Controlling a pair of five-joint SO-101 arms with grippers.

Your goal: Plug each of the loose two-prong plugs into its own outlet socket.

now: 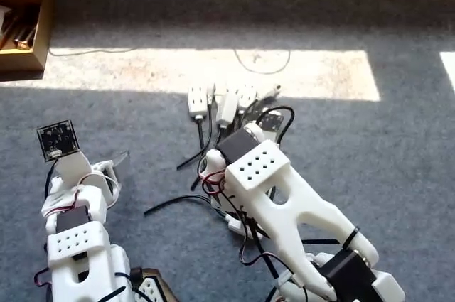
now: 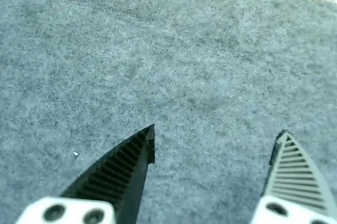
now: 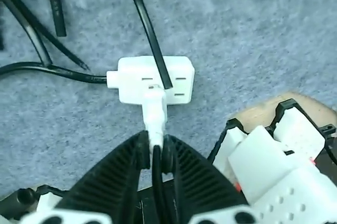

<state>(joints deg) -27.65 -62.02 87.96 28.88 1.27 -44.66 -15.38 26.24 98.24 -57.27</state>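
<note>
Mid-frame, the right pincer [image 3: 155, 153] grips a white plug [image 3: 154, 110] touching a white socket block [image 3: 131, 76], while at lower left the left pincer [image 2: 216, 139] hangs released above carpet [image 2: 158, 50].

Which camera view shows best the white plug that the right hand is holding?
The right wrist view: the right hand grips the white plug, its front against the outlet block. In the high view the right arm covers that spot. The left wrist view faces carpet.

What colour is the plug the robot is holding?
The plug is white, clearest in the right wrist view.
</note>
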